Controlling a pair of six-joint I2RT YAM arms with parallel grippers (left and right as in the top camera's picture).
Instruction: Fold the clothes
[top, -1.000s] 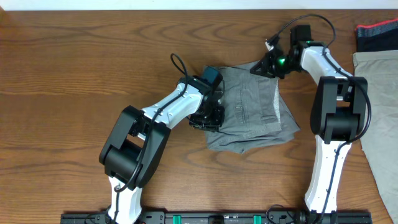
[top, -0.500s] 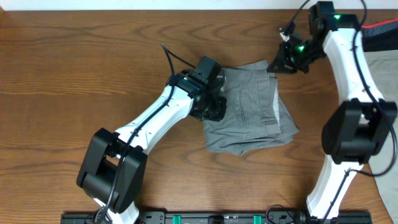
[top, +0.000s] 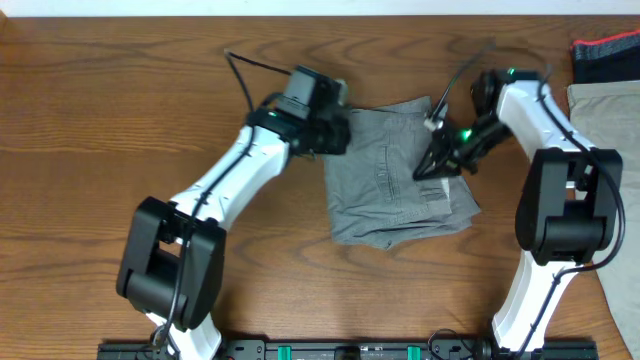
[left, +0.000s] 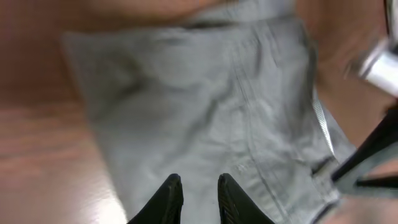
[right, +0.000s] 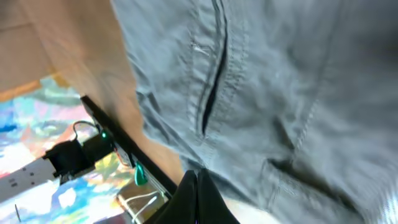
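The clothes, a pair of grey-green shorts (top: 395, 190), lie folded in a rough rectangle at the table's middle, with seams and a pocket slit showing (right: 280, 81). My left gripper (top: 338, 132) hovers at their upper left corner. Its fingers (left: 169, 194) stand a little apart with nothing between them, and the cloth (left: 205, 112) spreads below. Over the right part of the shorts, by the waistband, my right gripper (top: 420, 175) points left. Its jaws (right: 198, 183) are pressed together and hold nothing.
A pale grey-beige garment (top: 610, 150) lies along the table's right edge. A dark folded garment with a red band (top: 605, 55) sits at the far right corner. Bare wooden table (top: 100, 120) stretches to the left of the shorts.
My left gripper has lifted off the shorts' left edge, moved up and toward the far side, and its jaws have parted slightly. My right arm swung out to the far right, then back over the shorts.
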